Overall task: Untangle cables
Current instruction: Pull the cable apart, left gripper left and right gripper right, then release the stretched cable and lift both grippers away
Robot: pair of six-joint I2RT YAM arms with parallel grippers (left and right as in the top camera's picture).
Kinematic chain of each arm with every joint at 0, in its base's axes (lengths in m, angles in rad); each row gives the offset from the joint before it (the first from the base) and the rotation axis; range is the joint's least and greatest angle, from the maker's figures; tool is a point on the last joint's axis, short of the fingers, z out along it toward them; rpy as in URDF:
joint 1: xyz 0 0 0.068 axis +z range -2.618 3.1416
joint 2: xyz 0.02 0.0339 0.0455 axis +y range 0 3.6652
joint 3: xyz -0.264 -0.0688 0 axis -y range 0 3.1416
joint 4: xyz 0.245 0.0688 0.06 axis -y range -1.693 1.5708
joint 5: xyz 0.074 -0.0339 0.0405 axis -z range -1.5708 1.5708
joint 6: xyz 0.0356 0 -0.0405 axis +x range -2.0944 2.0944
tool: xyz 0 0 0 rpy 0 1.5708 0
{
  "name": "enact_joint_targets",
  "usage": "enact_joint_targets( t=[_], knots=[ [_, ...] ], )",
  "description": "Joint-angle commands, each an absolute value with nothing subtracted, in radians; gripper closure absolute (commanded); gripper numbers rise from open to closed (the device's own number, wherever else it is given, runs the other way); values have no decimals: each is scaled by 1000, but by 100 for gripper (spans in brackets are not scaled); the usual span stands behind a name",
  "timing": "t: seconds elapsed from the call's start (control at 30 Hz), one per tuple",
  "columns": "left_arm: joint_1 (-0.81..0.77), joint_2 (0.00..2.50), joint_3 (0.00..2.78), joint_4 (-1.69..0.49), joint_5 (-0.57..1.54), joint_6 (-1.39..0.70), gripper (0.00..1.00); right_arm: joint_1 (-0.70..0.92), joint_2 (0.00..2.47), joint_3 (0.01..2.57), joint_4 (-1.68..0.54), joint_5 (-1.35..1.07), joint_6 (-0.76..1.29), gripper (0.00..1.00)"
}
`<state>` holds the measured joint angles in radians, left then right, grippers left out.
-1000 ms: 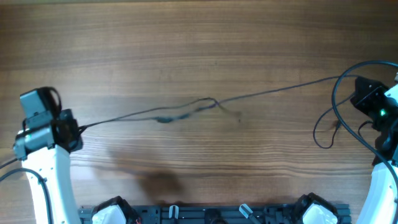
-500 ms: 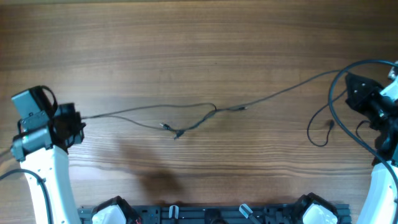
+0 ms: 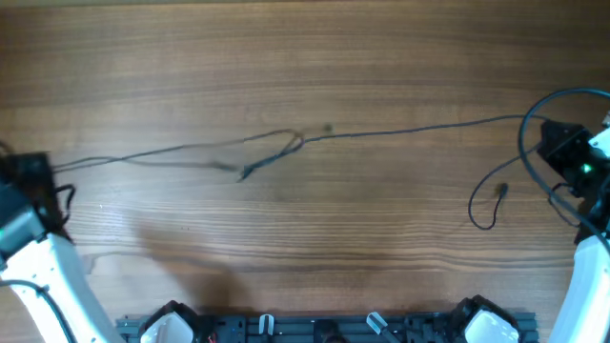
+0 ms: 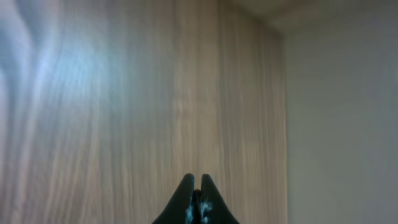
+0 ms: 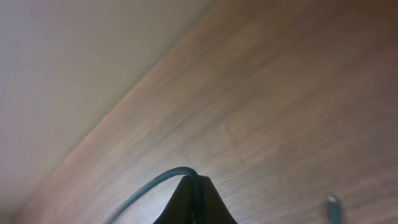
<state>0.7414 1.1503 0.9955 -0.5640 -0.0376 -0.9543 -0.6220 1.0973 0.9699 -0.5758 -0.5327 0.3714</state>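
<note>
You pull your left gripper [image 3: 55,181] further out to the far left — the cables [image 3: 400,131] draw straighter, and their tangle [image 3: 276,151] now sits higher and more to the left.

Matt wood-grain table [image 3: 305,57], thin matt blk cables [image 3: 410,131], smooth white plastic left arm [image 3: 57,281] & right arm [image 3: 577,286].

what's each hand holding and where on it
Right hand pinches a cable short of its plug end, which lies loose. Left hand is shut; a second cable runs to it, but the grip point is hidden.
</note>
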Motion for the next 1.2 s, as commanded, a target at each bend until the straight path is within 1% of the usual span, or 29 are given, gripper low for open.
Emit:
enact_joint_targets(
  t=[0.0,0.07,0.2,0.3,0.4,0.47,0.53,0.6,0.8,0.87,0.9,0.97,1.07,1.17],
  knots=[
    [825,1177,1016,-569,-83,-926,96,-673,1173,976,-562,-450,538,96],
    [841,1202,1016,-580,-84,-927,96,-673,1213,976,-563,-454,539,96],
    [842,1249,1016,-590,-55,-928,96,-671,1266,976,-563,-544,447,96],
    [842,1287,1016,-591,-2,-934,96,-671,1273,976,-558,-500,435,96],
    [841,1311,1016,-600,160,-921,96,-670,1272,976,-559,-582,396,96],
    [835,1326,1015,-603,319,-920,96,-657,1272,976,-566,-684,335,95],
    [809,1338,1015,-602,442,-920,96,-626,1273,976,-570,-732,292,93],
    [760,1341,1015,-602,490,-919,96,-566,1273,975,-574,-734,259,94],
    [602,1341,1015,-598,482,-920,96,-395,1273,975,-578,-716,237,94],
    [530,1341,1015,-598,453,-920,96,-315,1273,975,-578,-694,234,87],
    [506,1341,1015,-598,425,-920,95,-279,1273,975,-578,-667,234,86],
    [459,1341,1015,-598,350,-920,89,-218,1273,975,-585,-607,234,82],
    [411,1341,1015,-602,278,-920,85,-144,1273,975,-590,-540,234,76],
    [387,1341,1015,-602,246,-920,69,-79,1273,975,-590,-454,230,70]
  ],
)
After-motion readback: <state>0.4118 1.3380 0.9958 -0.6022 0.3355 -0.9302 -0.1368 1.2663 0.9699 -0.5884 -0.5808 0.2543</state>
